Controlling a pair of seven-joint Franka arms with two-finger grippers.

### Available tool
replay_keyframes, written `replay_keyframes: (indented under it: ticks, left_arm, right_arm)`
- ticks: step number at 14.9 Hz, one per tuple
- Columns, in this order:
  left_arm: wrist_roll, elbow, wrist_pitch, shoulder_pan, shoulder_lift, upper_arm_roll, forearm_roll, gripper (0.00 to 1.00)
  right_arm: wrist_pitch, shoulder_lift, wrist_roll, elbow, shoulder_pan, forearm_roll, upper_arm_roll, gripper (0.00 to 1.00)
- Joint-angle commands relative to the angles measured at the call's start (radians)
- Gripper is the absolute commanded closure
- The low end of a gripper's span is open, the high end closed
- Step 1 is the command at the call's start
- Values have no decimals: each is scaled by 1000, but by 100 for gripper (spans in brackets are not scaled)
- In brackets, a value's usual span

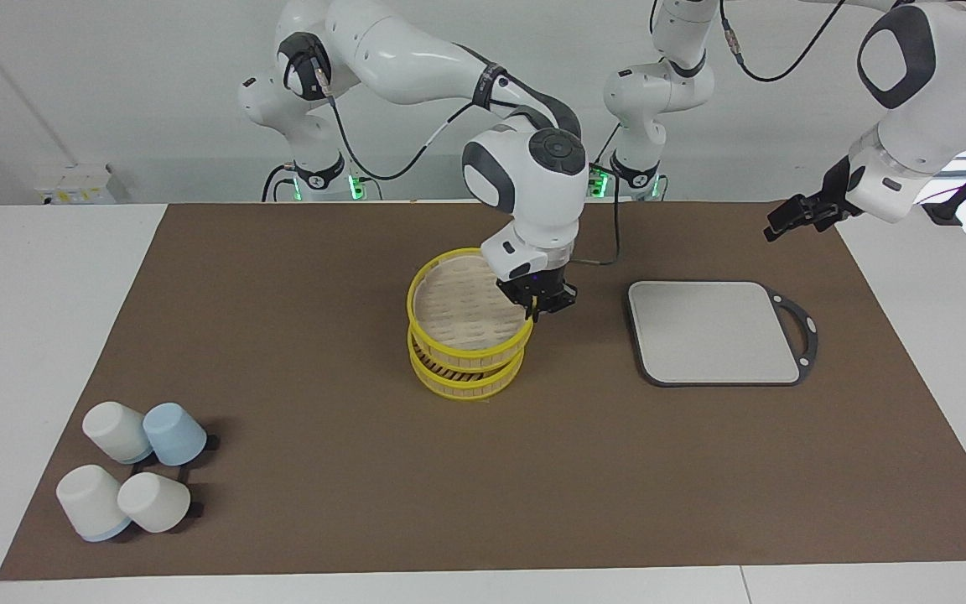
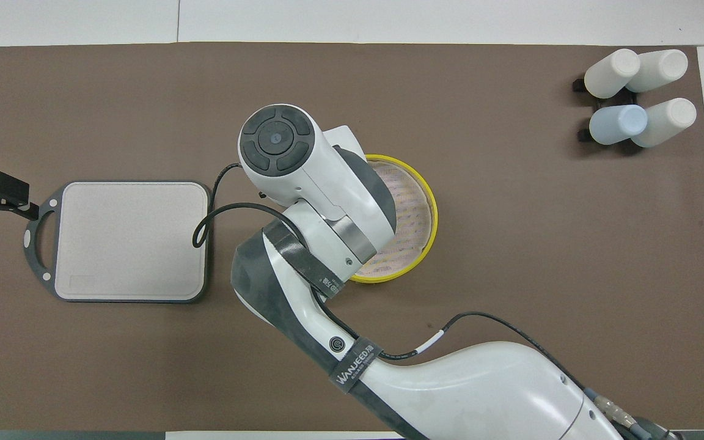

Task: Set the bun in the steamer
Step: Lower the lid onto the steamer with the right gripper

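My steamer [image 1: 466, 369] sits near the middle of the brown mat: a round bamboo-style basket with a yellow rim and slatted sides. Its matching lid [image 1: 464, 306], yellow-rimmed with a pale slatted face, is tilted above the basket, the edge nearer my bases raised, the lower edge meeting the basket's rim. The bun cannot be seen in either view.

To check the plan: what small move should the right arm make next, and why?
Probably lower the lid flat onto the steamer. The right gripper pinches the lid's rim, and the lid sits tilted on top. No bun shows on the cutting board, so it may already lie inside. The left gripper is moving over the mat's edge.
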Motion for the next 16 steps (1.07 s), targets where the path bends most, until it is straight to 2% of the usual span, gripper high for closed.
replay_keyframes:
  ticks: [1,3,8,16]
  left_arm:
    - [25,-33,1,-9,-25,-9,16,0]
    - [28,-26,17,-14,-22,-9,24,0]
    - [27,-29,21,-28,-35,-15,38,0]
    - [67,-174,53,-14,-152,-14,38,0]
  right_arm:
    - [39,-6,3,-15,-15,-17,4,100]
    - [48,-6,-17,-36,-20,-17,4,100]
    - [126,-59,-35,-174,-24,-12,4,100]
    - [111,-67,-34,-180,-15,-11,4,100]
